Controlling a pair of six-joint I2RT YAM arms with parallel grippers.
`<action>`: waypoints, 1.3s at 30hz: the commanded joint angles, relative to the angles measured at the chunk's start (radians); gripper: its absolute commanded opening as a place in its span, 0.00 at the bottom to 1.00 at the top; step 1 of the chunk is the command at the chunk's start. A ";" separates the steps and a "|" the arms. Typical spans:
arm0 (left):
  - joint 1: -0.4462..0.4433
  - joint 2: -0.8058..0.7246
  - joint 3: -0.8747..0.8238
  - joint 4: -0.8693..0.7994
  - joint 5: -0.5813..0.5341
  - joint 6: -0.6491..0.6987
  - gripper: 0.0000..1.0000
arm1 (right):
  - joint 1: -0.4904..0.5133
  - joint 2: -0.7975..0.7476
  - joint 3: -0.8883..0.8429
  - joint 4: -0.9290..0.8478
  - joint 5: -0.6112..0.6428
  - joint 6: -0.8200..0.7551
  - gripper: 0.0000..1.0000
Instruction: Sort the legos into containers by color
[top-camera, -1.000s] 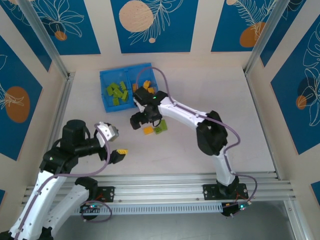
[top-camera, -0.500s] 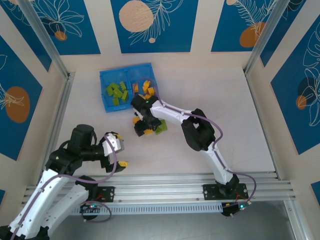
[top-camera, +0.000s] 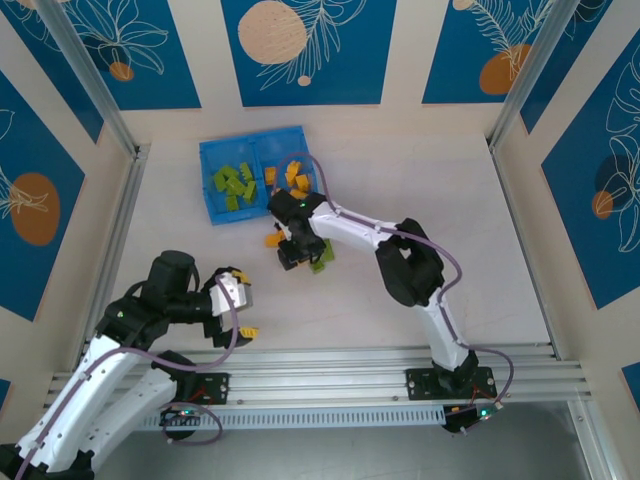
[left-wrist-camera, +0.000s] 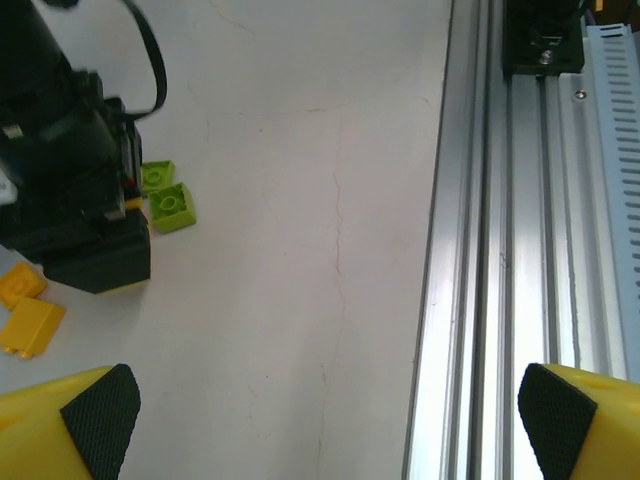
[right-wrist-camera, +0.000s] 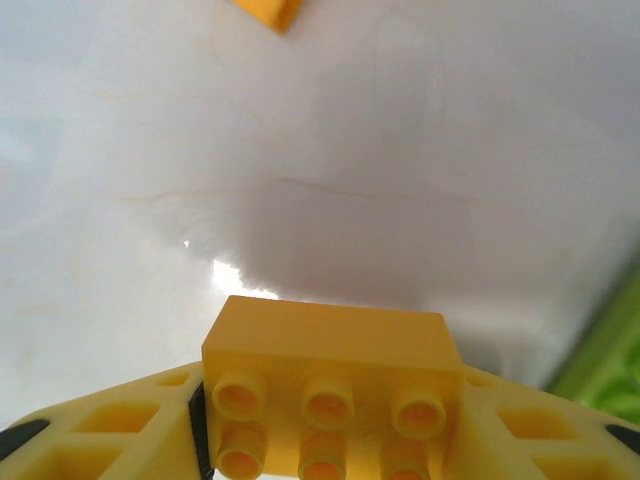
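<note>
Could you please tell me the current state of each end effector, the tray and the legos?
Left end effector: open, empty.
Right end effector: shut on an orange-yellow lego.
Blue tray: green legos in left compartment, orange-yellow legos in right.
Loose green legos: lying on the table beside the right end effector.
Loose orange-yellow legos: lying on the table.

Your top camera looks steeply down from above and behind the arm bases (top-camera: 450, 382), tray (top-camera: 230, 152) at 11 o'clock. Left wrist camera hangs raised over the table (left-wrist-camera: 300, 200), rail (left-wrist-camera: 500, 250) at 3 o'clock. Right wrist camera sits nearly on the table, orange brick (right-wrist-camera: 330, 350) at 6. Top and left wrist share the green bricks (top-camera: 321, 258) (left-wrist-camera: 168, 200).
</note>
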 joint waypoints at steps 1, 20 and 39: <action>-0.012 -0.028 -0.024 0.101 -0.036 -0.041 1.00 | -0.005 -0.168 -0.002 0.094 0.026 0.039 0.54; -0.015 -0.021 -0.092 0.357 -0.188 -0.413 1.00 | -0.157 0.382 0.911 0.173 0.185 -0.142 0.55; -0.015 0.050 -0.107 0.409 -0.242 -0.417 1.00 | -0.285 0.557 1.051 0.617 -0.084 -0.194 0.77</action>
